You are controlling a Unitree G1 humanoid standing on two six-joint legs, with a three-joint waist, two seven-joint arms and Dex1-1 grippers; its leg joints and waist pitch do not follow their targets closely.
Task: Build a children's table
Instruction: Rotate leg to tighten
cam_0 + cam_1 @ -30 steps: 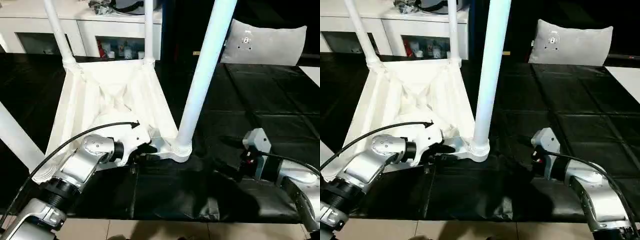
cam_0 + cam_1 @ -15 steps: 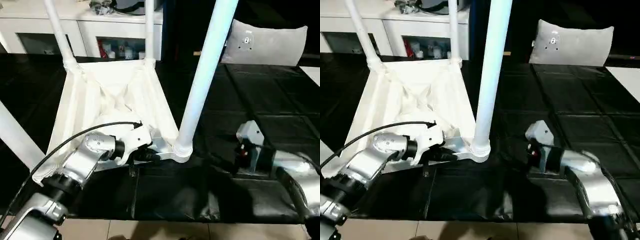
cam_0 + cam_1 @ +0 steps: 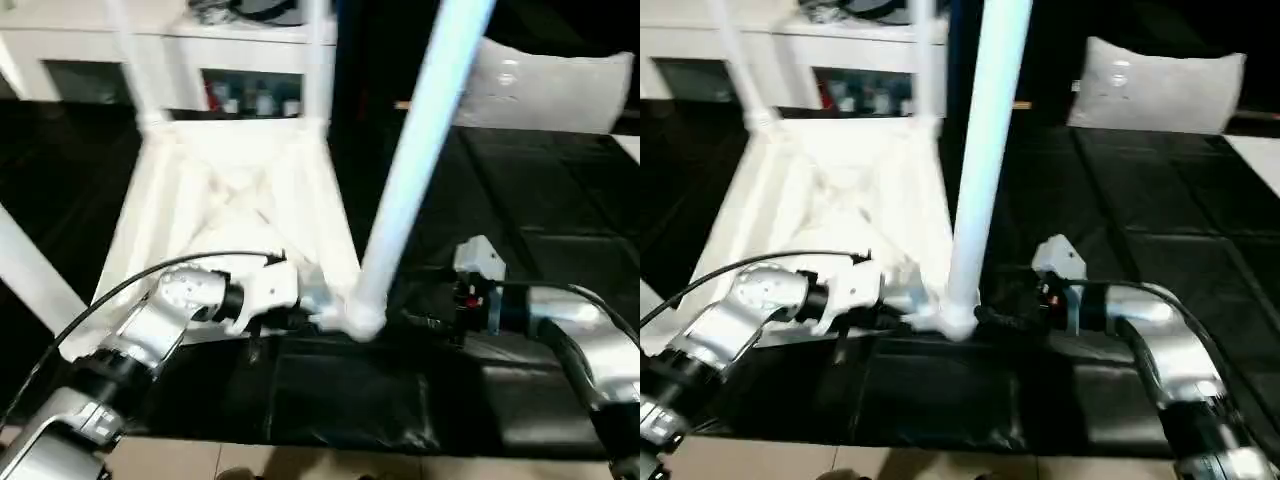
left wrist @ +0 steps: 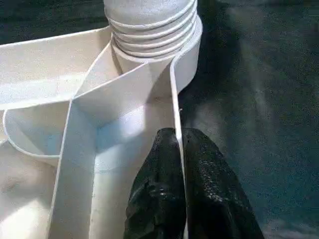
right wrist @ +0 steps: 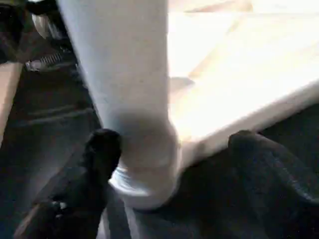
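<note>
White plastic ribbed tabletop [image 3: 235, 190] lies upside down on black-covered bench [image 3: 540, 220], legs up. Left claw [image 4: 178, 149] is clenched on its thin near rim wall; right claw [image 5: 169, 149] straddles the near white tapered tube leg [image 3: 420, 160], not yet clamped. Looks light, stiff, slick: grip low by socket. Bench edge close; open room rightward.

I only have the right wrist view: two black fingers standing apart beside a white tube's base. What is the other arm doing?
Observer: The left gripper is shut on a thin rim wall of the white plastic ribbed tabletop, right beside that tube.
Operator: Is the tube seated?
Observer: The left wrist view shows the long white tapered tube leg with its ridged base in the round corner socket.
Operator: Other legs?
Observer: A far-left leg and a far-right leg rise from the far corners.
</note>
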